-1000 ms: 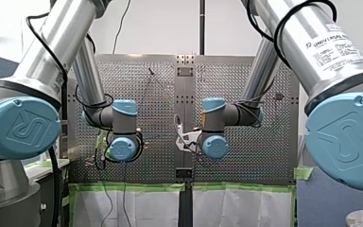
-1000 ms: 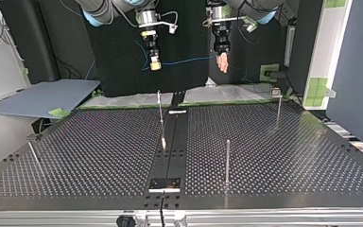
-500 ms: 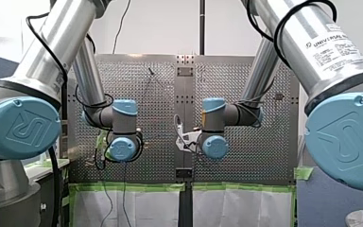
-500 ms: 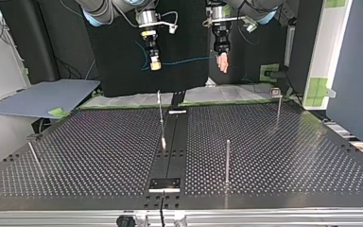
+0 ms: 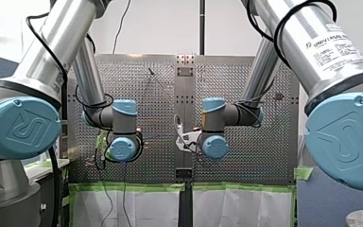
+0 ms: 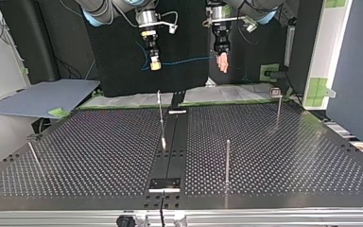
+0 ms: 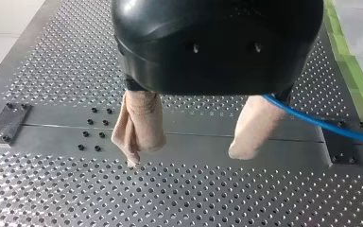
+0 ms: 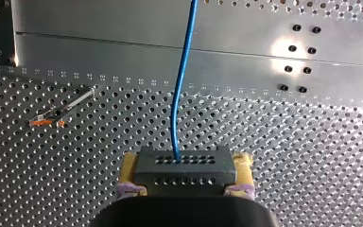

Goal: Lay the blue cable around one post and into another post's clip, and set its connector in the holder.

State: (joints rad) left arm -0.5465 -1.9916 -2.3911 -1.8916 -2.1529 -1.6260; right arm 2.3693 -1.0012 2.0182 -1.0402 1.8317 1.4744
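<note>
ROUTING JOB BARELY BEGUN: Both arms hang high above the perforated table (image 6: 288, 151), beyond the far end of its dark centre strip (image 6: 172, 146). My right gripper (image 8: 184, 172) is clamped by its yellow pads on the dark connector (image 8: 182, 163), and the blue cable (image 8: 182, 94) runs out from that connector above the strip. In the top view the cable stretches in mid-air across the line of the strip to my left gripper (image 7: 194, 137). Its beige-padded fingers (image 7: 139, 123) stand wide apart with nothing between them. The cable passes just beside one finger, and whether it rests on that finger cannot be told.

No post has cable around it. In the top view the near post (image 6: 227, 161) to the right of the strip, the far post (image 6: 278, 106) farther right and the thin post (image 6: 159, 111) just left of the strip all stand bare. The small plate (image 6: 165, 183) at the strip's near end, a flat bolted joining plate, holds no connector. Which post carries the clip is too small to tell. On this reading all three steps are left: wrap, clip and seat.
</note>
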